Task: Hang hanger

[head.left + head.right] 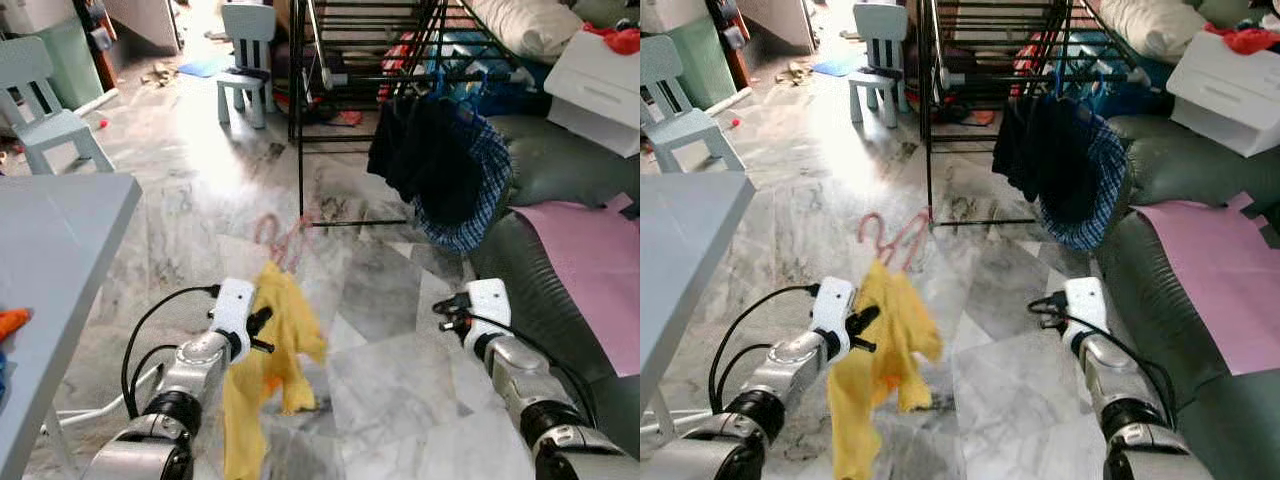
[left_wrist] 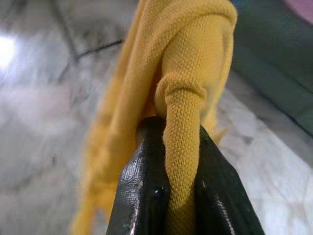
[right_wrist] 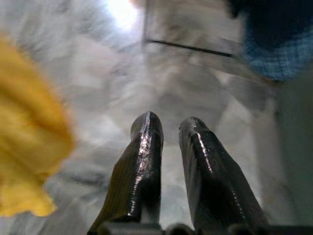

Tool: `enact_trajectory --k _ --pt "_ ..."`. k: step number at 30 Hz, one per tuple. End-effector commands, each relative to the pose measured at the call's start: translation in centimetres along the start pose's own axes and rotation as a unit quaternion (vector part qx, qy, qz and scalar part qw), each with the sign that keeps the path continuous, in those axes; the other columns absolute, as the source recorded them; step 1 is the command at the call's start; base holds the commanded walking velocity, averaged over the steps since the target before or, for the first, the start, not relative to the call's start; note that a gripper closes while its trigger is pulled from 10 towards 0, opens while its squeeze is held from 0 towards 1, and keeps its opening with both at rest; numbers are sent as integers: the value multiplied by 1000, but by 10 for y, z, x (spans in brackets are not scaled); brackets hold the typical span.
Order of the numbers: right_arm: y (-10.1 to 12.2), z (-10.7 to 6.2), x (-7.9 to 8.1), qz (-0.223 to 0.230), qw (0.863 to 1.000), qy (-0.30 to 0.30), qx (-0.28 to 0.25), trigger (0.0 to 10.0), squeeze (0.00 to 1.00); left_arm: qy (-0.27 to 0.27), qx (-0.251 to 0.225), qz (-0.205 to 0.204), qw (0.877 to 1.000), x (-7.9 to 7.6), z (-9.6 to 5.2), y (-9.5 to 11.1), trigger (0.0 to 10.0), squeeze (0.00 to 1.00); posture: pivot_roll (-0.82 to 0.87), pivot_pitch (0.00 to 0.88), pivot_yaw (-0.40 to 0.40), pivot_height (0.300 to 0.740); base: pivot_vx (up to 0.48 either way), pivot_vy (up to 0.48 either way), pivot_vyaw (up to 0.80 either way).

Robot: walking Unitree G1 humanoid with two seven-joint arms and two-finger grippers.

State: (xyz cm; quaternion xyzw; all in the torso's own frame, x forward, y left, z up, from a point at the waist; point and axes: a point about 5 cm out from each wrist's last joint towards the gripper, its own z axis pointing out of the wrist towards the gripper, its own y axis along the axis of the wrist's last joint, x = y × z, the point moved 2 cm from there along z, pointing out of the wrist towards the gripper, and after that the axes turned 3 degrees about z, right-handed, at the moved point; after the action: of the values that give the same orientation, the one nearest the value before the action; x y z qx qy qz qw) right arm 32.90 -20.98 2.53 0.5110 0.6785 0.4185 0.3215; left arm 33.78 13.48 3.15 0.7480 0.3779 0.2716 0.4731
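Note:
A yellow garment (image 1: 270, 370) hangs from a pink hanger (image 1: 281, 236), whose hook sticks up above the cloth. My left gripper (image 1: 262, 330) is shut on a fold of the yellow cloth (image 2: 183, 98), holding it above the marble floor. The right gripper (image 1: 445, 312) is raised to the right of the garment, apart from it; its fingers (image 3: 146, 142) are open with nothing between them. Ahead stands a black drying rack (image 1: 300, 120) with dark and blue checked clothes (image 1: 445, 165) hung on its rail.
A dark green sofa (image 1: 560, 170) with a pink mat (image 1: 590, 260) runs along the right. A white box (image 1: 600, 85) sits at its far end. A grey table (image 1: 60, 230) is close on the left. Two small pale chairs (image 1: 245, 60) (image 1: 45, 115) stand farther back.

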Motion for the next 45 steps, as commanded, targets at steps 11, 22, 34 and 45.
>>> enact_trajectory --k 11,22,34,45 --pt "15 -2 65 -98 985 143 -19 10000 0 13 -50 -43 998 -17 -12 -13 10000 0 49 0 -1 740 0 0 0" --pt "19 -14 97 10 994 79 -72 10000 0 101 -129 -89 982 -44 -22 7 10000 0 106 0 -15 740 0 0 0" --pt "18 -19 104 -27 994 82 -59 10000 0 80 -108 -102 986 -72 -11 13 10000 0 57 4 -27 740 0 0 200" --pt "22 -20 103 -40 994 81 -58 10000 0 80 -87 -110 987 -68 -10 7 10000 0 45 0 -39 740 0 0 320"
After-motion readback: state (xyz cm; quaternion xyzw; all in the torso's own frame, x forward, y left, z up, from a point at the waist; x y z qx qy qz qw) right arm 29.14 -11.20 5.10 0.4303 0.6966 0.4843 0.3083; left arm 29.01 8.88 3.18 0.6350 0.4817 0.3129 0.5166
